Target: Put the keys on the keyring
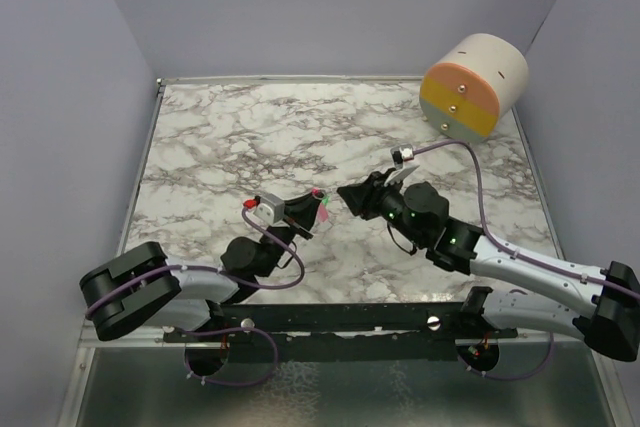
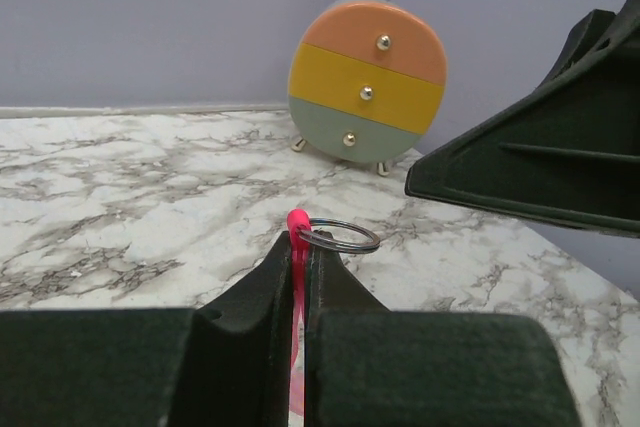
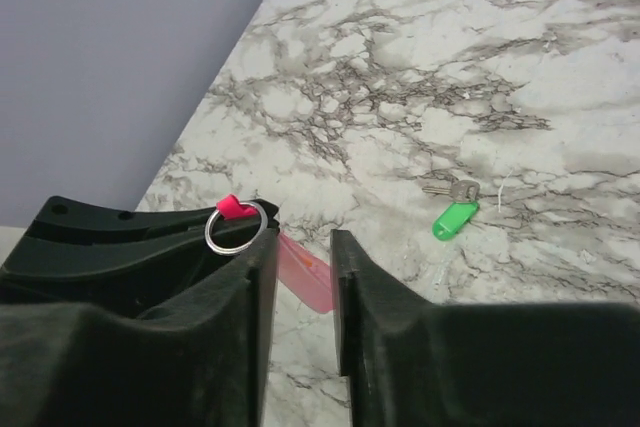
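Pink-red tag (image 2: 297, 277), a long, thin plastic strip, stands on edge, clamped between the fully closed left fingers (image 2: 262, 292). A plain steel keyring (image 2: 338, 236) sits at its tip. Right fingers (image 3: 380, 297) stand slightly parted, gripping nothing. Short bright-green tag (image 3: 455, 218), with grey metal keys beside it, lies flat near the middle of the marble worktop (image 3: 560, 77).

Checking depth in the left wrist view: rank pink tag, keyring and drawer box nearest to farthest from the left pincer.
1. Pink tag: clamped inside the left pincer.
2. Keyring: at the fingertips, slightly right.
3. Drawer box: far back, centre-right.
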`<state>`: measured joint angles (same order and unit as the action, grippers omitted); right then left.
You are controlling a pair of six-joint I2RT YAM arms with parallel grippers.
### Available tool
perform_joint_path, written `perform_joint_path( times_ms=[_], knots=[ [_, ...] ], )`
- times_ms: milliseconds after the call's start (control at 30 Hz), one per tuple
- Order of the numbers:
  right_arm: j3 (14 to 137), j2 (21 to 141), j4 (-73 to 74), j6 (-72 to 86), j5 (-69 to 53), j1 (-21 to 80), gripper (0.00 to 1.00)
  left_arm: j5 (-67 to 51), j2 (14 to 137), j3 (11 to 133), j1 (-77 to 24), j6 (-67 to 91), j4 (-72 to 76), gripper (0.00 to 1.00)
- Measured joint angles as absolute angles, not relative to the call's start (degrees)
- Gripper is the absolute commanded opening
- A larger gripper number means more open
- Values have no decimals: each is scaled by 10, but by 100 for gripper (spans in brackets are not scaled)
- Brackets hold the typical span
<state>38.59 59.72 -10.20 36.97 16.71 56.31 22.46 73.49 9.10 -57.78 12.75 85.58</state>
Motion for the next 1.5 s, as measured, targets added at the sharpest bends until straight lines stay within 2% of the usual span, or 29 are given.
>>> perform_joint_path(
  times_ms=[100, 167, 667, 1033, 1500],
  knots=[
    [386, 589, -89, 344, 176, 563, 55, 206, 720, 84, -578, 123, 843, 0],
    [386, 587, -81, 328, 178, 563, 60, 193, 709, 80, -578, 119, 832, 0],
    [386, 591, -66, 206, 97, 563, 61, 154, 652, 77, -578, 98, 714, 0],
    [378, 613, -55, 193, 52, 563, 61, 154, 647, 90, -578, 98, 660, 0],
    [369, 628, -50, 193, 53, 563, 62, 138, 637, 90, -578, 102, 646, 0]
  ],
)
